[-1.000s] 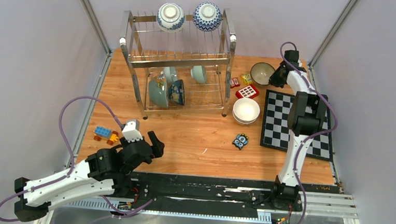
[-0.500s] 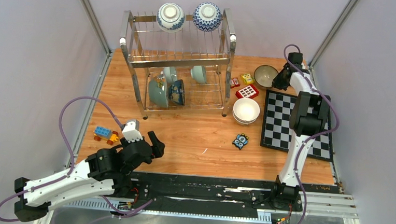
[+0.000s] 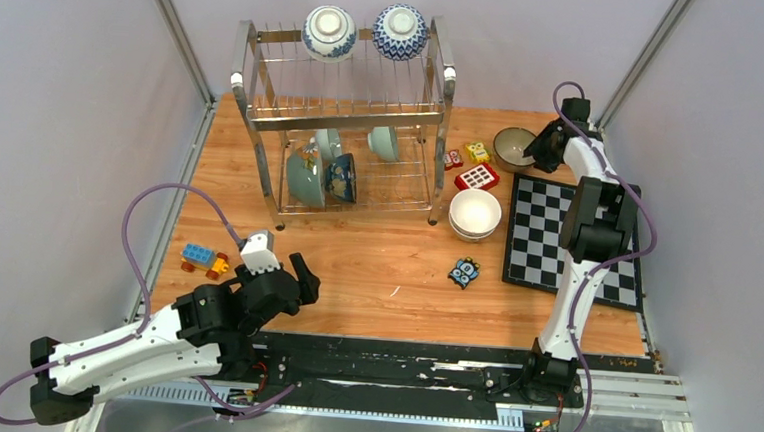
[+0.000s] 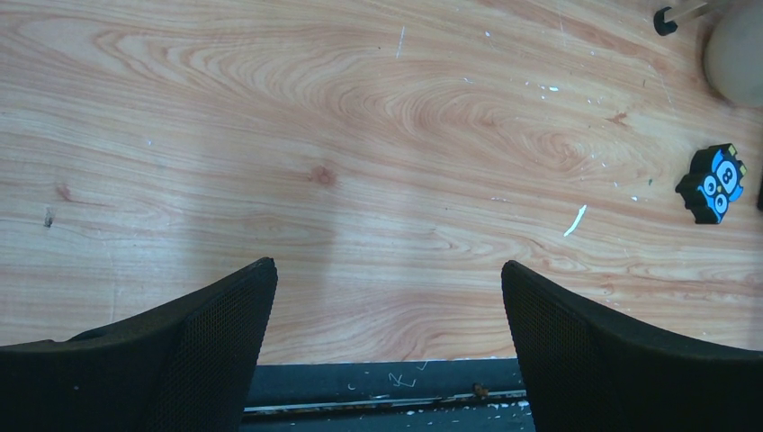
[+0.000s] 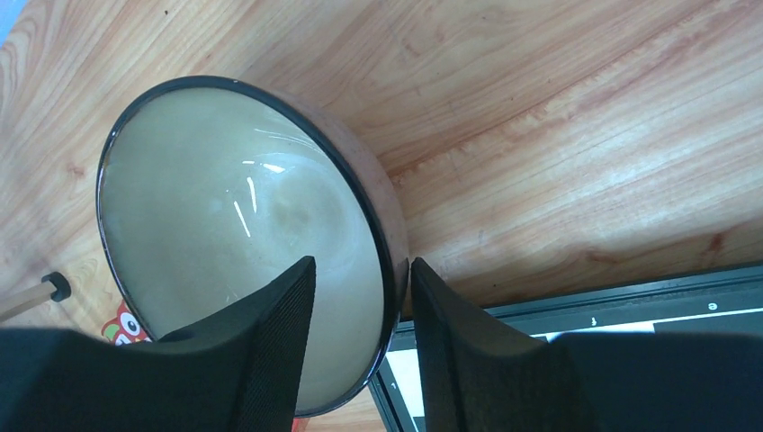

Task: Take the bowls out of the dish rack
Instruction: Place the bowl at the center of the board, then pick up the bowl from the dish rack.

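Judging the step in hand to be the release of the dark brown bowl [image 3: 511, 144] onto the wood at the far right of the table [image 3: 375, 266], just beyond the far edge of the chessboard [image 3: 556, 247] and well apart from the dish rack [image 3: 260, 118]. Straddling the bowl's rim with the right gripper [image 5: 360, 270]: one finger inside the cream-glazed hollow, the other outside by the wall, jaws parted wider than the rim and apparently not pinching it. Seeing the bowl at a slant in the wrist view, but not being able to tell whether its foot is sitting flat on the wood. Advising accordingly: widening the jaws fully before any lift; checking that neither pad is dragging on the glaze; drawing the fingers out along the line of the wall rather than sideways, so as not to tip the bowl or skid it towards the toy blocks [image 3: 477, 152] close by; clearing the rim completely before swinging towards the rack. Noting the work left: two blue-and-white bowls [image 3: 329, 30] upside down on the upper tier, and celadon bowls [image 3: 305, 176] with others standing on edge in the lower tier; two stacked cream-white bowls [image 3: 475, 212] already out, near the rack's right leg. Holding the left gripper [image 4: 387, 270] wide apart and empty over bare wood near the front edge, well away from the right arm's likely path.
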Robot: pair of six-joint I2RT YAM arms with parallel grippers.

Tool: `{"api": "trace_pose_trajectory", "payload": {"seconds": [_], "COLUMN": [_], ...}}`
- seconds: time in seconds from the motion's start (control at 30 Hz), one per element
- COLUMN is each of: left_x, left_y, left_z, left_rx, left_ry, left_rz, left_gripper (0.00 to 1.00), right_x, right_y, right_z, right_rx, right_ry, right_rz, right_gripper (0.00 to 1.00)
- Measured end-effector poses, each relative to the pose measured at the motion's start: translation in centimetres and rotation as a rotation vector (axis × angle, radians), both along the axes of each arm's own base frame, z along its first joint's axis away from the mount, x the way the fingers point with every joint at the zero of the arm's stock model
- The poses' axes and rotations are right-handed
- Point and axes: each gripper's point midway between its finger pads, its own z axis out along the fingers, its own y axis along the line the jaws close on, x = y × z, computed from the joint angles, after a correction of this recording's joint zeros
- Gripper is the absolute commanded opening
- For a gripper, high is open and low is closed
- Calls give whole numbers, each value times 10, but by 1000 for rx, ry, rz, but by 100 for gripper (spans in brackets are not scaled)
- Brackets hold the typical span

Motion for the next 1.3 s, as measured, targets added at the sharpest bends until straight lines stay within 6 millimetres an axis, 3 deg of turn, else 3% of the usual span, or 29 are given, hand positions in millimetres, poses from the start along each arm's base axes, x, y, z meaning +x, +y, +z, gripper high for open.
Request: {"api": "trace_pose_trajectory", "payload": {"seconds": [0.17, 0.4, 0.5, 0.6, 0.67, 0.8, 0.9, 1.0, 1.07, 1.17, 1.3], "left_x": [0, 0, 0, 0, 1, 4, 9, 14, 16, 21, 27], "left_y": [0, 0, 0, 1, 0, -2, -3, -2, -3, -5, -8], "left_z": [0, 2, 5, 9, 14, 27, 35, 41, 47, 54, 66], "left_rx": [0, -9, -20, -23, -26, -28, -24, -16, -17, -15, -12], "left_ry": [0, -7, -16, -28, -41, -79, -115, -152, -178, -213, -264], "left_rz": [0, -2, -6, -15, -25, -47, -53, -46, -48, -56, -62], "left_gripper": [96, 97, 97, 99, 100, 100, 100, 100, 100, 100, 100], "right_x": [0, 1, 1, 2, 2, -8, -38, -93, -137, -193, -266], "right_y": [2, 3, 4, 7, 9, 20, 38, 62, 80, 113, 187], "right_z": [1, 3, 13, 42, 74, 172, 258, 311, 325, 331, 330], "right_rx": [9, 19, 33, 52, 61, 49, 38, 47, 61, 63, 74], "right_ry": [-2, -5, -23, -72, -132, -320, -509, -656, -722, -776, -836], "right_rz": [6, 6, -8, -22, -29, -12, 22, 67, 107, 200, 477], "right_gripper": [56, 75, 76, 77, 77, 76, 75, 74, 73, 71, 69]}}
